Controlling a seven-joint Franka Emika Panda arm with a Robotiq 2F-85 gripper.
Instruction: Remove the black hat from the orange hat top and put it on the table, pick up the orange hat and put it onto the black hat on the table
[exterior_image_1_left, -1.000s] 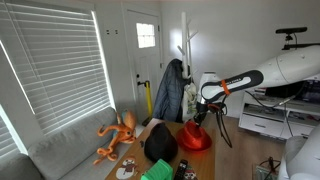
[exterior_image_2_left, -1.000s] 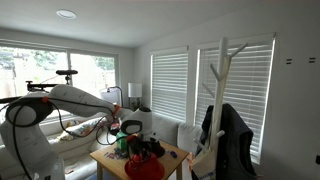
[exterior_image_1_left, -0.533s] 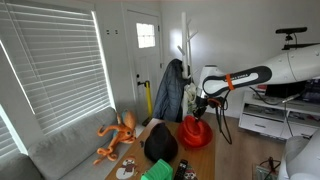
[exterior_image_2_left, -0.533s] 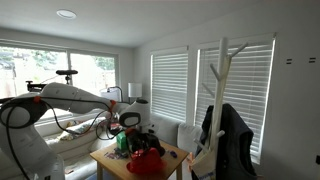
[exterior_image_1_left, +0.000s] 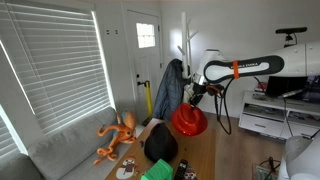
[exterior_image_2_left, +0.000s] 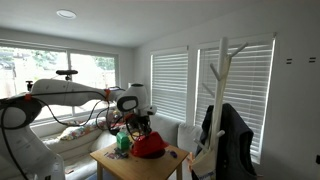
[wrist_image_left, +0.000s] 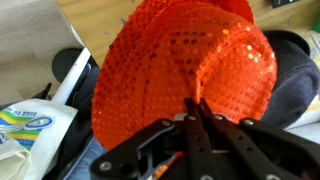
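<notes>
My gripper (exterior_image_1_left: 196, 97) is shut on the crown of the orange sequined hat (exterior_image_1_left: 189, 120) and holds it in the air above the wooden table (exterior_image_1_left: 200, 152). The hat hangs tilted below the fingers. In the wrist view the fingers (wrist_image_left: 197, 112) pinch a fold of the orange hat (wrist_image_left: 170, 60). The black hat (exterior_image_1_left: 160, 146) lies on the table, below and to the side of the orange one. In the wrist view the black hat (wrist_image_left: 295, 80) shows at the right edge. In an exterior view the orange hat (exterior_image_2_left: 150, 145) hangs under the gripper (exterior_image_2_left: 140, 124).
An orange plush octopus (exterior_image_1_left: 117, 135) lies on the grey sofa (exterior_image_1_left: 60, 150). A green item (exterior_image_1_left: 157, 171) and other small things sit at the table's near end. A coat rack (exterior_image_1_left: 183, 55) with a dark jacket (exterior_image_1_left: 170, 90) stands behind the table.
The gripper has lifted the orange hat off the table and carried it up and toward the black hat. The arm has straightened upward.
</notes>
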